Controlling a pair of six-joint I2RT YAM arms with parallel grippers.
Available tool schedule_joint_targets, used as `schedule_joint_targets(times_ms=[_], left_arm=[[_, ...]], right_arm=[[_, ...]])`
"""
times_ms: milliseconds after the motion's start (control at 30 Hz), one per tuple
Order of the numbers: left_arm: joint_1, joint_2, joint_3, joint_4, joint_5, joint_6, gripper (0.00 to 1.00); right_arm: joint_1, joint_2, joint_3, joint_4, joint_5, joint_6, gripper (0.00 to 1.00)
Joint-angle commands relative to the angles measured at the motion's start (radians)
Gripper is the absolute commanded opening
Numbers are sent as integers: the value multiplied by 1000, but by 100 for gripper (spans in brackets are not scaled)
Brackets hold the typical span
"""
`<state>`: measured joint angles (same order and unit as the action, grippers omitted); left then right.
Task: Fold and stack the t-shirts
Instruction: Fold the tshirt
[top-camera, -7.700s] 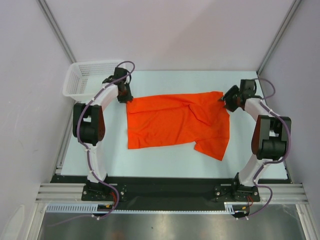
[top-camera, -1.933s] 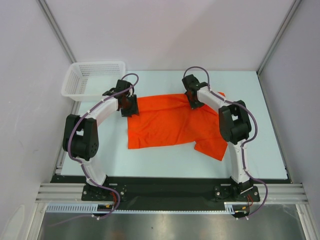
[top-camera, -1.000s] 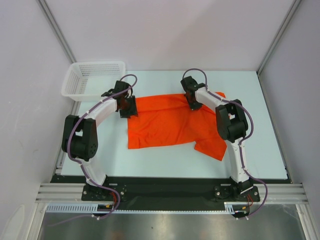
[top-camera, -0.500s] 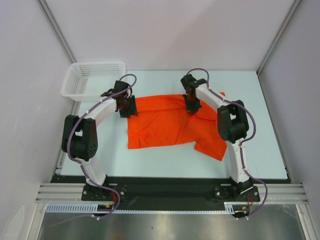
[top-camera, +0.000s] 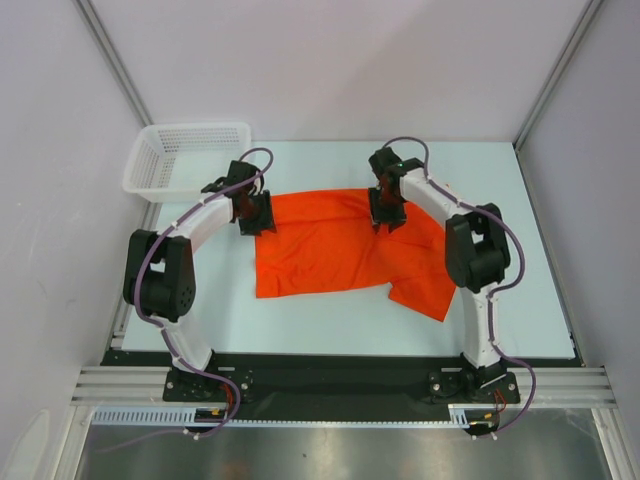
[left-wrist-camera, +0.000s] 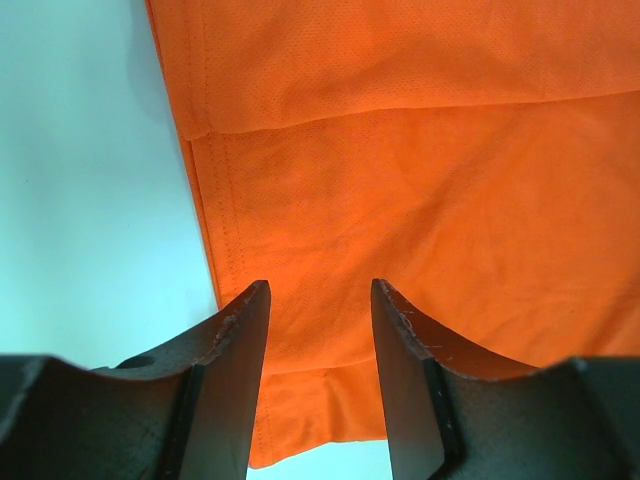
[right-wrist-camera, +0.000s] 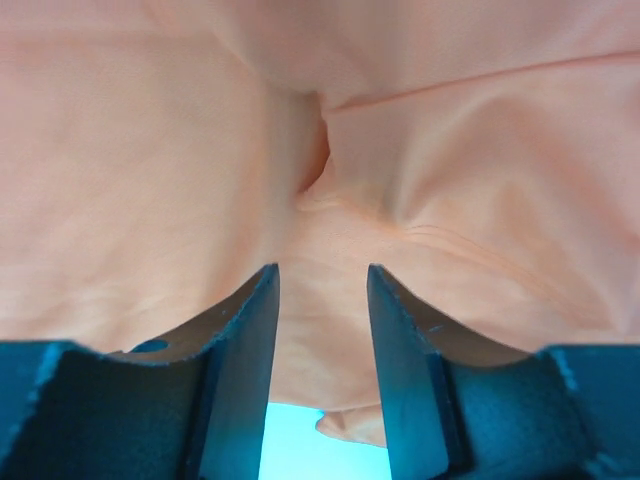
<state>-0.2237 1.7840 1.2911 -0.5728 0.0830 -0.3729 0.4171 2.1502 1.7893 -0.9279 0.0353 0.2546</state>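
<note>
**Overhead view.** A bright orange-red short-sleeved t-shirt (top-camera: 330, 255) of thin cloth lies spread, with some creases, on the middle of the pale blue-white table (top-camera: 300, 325). One sleeve points toward the near right. A white plastic mesh basket (top-camera: 165, 170) stands at the table's far left corner, apart from the shirt. The left gripper (top-camera: 258, 218) is low over the shirt's far left corner. The right gripper (top-camera: 384, 218) is low over the cloth near the middle of the far edge, where wrinkles gather.

**Left wrist view.** The left gripper (left-wrist-camera: 318, 300) has its two dark fingers (left-wrist-camera: 235, 350) parted by a moderate gap, with nothing clamped. The t-shirt (left-wrist-camera: 430, 200) fills the gap. Its stitched side edge runs just beside the left finger, with bare table (left-wrist-camera: 90, 200) beyond. A folded-over layer crosses the upper part of the view.

**Right wrist view.** The right gripper (right-wrist-camera: 322, 285) shows a similar moderate gap between its fingers (right-wrist-camera: 245, 340), and it grips nothing. The t-shirt (right-wrist-camera: 150, 180), pale in this close view, puckers into a crease just ahead of the fingertips. A small patch of table (right-wrist-camera: 290, 445) shows between the fingers.
</note>
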Motion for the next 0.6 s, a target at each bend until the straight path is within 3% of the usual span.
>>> schedule_joint_targets(times_ms=[0,200,300,567], left_arm=[[7,-2,60,-2,8,20,51],[9,57,146,7,14,-4,49],[9,113,206,13,-3,-18,47],[7,215,252,19,-80,-40,36]], right_arm=[[-86,-153,-16,168,-21,61,46],[-271,-165,-168,586,-135,262,36],[-340,-106,-165,688,-187,368,34],[-379,-23,-134,653,-155,344,25]])
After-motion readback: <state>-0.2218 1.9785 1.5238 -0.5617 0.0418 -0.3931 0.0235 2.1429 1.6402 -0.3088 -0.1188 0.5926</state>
